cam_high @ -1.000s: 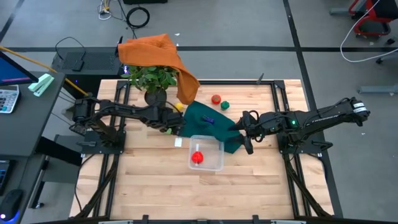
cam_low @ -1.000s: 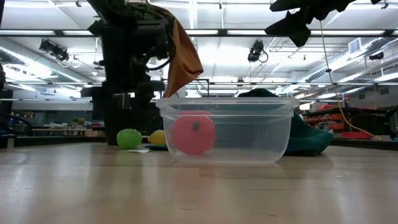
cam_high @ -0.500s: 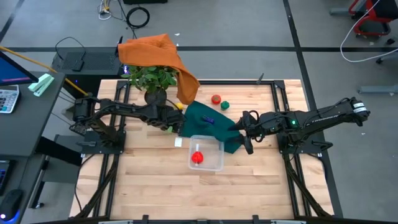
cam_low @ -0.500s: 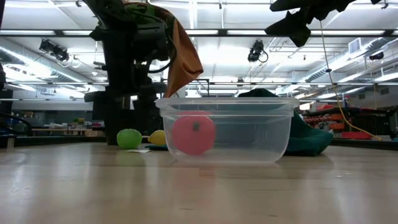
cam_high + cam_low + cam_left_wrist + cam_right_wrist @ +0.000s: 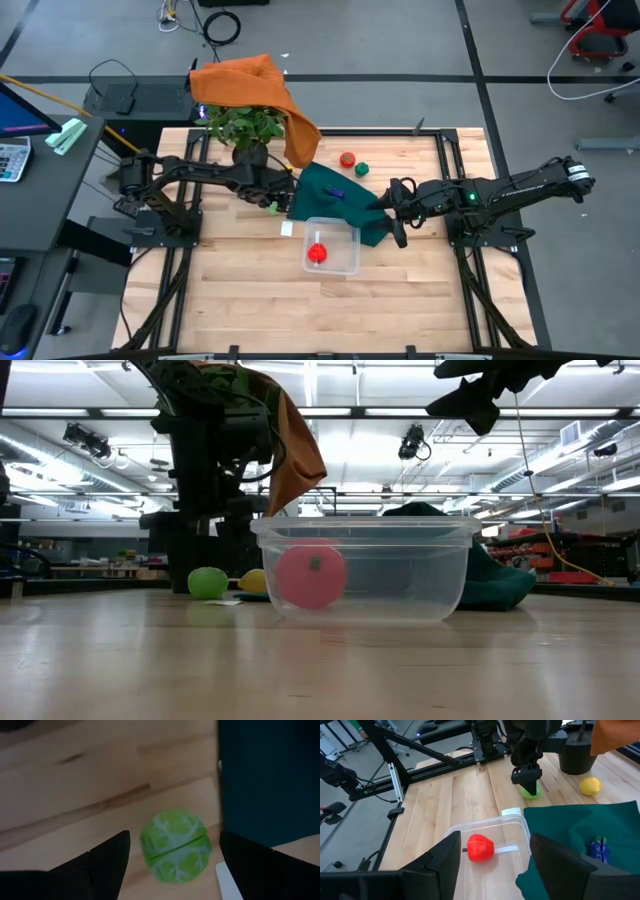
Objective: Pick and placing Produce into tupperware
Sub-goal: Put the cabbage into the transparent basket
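Table (image 5: 250,300) of pale wood holds everything, with both arms reaching toward its middle. Left gripper (image 5: 172,852) hangs low over a green ball (image 5: 175,846), its jaws spread wide on either side of the ball without visibly touching it; the arm stretches in from nine o'clock, wrist bent down, beside the potted plant (image 5: 243,125) at eleven. Right gripper (image 5: 492,847) hovers raised at three o'clock, arm nearly level, jaws partly apart and empty. Teal cloth (image 5: 335,195) lies at centre, its edge reaching behind the tub (image 5: 333,245), which sits just toward six and holds one red fruit (image 5: 317,252). An orange cloth (image 5: 255,85) drapes over the plant. On the teal cloth rests a dark blue piece (image 5: 597,847); a lemon (image 5: 590,785) lies near the plant pot, largely hidden by the left gripper from above. A red fruit (image 5: 347,159) and a green one (image 5: 361,169) sit together toward one o'clock. A small white block (image 5: 287,228) lies just beside the tub.
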You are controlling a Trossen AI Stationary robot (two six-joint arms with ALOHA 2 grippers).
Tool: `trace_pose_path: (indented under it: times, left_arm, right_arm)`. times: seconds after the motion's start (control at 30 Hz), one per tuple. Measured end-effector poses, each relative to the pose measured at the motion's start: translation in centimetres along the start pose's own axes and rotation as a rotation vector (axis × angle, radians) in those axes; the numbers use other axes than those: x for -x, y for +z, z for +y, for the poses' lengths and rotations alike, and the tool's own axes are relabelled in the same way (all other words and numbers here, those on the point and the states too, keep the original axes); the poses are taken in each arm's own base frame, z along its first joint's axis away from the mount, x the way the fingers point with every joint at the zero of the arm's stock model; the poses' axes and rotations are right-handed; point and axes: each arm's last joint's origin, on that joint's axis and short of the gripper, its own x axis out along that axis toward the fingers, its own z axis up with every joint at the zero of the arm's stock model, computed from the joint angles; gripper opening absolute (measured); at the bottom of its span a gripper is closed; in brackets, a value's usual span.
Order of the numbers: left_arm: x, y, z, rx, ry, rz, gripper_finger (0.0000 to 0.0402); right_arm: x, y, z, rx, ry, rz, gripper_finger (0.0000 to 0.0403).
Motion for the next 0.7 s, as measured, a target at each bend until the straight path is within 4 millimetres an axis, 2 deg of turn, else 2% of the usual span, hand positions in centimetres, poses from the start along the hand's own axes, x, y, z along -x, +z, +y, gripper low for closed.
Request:
trace_pose_path:
  times: [0.3,0.7]
  left_arm:
    - [-1.3,-0.2,-0.2,-0.005,0.021,0.031,0.0314]
    - [-1.3,-0.3,-0.4,-0.012,0.013,0.032,0.0308]
  right_arm:
    - [0.0,0.0,0.0,-0.002,0.0,0.0,0.0201]
    - [0.0,0.0,0.0,-0.004,0.0,-0.001,0.0201]
